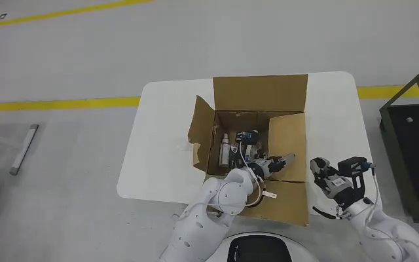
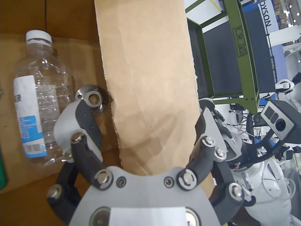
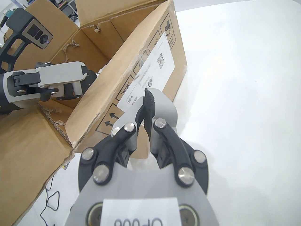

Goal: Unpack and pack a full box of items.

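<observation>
- Left gripper (image 2: 143,111): spread wide astride the box flap (image 2: 145,59); a bottle (image 2: 35,95) is seen lying inside.
- Right gripper (image 3: 147,99): closed on nothing, placed beside the box (image 3: 131,55) wall.

Brown cardboard box (image 1: 260,92), upright, flaps open. Inside box, clear plastic bottle (image 2: 35,99) with white cap, lying flat on the bottom; small metal disc (image 2: 93,97) just beside it.

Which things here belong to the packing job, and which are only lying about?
Job: cardboard box, plastic bottle, metal fitting, left gripper, right gripper.
Lying about: green cart, grey bar on the floor.
</observation>
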You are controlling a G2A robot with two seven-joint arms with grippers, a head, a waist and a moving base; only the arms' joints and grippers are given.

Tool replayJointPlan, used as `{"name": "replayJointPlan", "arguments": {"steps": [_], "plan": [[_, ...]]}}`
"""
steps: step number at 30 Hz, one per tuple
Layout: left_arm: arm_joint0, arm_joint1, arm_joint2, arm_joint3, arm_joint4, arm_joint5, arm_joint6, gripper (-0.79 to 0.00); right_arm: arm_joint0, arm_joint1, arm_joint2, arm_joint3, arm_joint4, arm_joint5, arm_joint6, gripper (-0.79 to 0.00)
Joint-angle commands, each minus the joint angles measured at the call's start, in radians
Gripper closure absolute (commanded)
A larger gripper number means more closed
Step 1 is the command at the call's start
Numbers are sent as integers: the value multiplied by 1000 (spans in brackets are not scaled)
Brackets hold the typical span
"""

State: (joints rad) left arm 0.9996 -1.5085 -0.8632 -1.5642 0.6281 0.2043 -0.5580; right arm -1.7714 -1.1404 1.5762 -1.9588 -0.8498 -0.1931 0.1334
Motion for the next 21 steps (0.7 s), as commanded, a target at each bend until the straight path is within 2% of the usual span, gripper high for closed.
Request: {"name": "replayJointPlan", "arguments": {"steps": [1,21], "plan": [[8,0,-4,-4,-13,-6,7,-785,4,-1,-3,-1,3,-1,5,0],[21,1,-47,-22,-83,-64,3,-785,27,-4,-5,1,17,-18,37,0]]}}
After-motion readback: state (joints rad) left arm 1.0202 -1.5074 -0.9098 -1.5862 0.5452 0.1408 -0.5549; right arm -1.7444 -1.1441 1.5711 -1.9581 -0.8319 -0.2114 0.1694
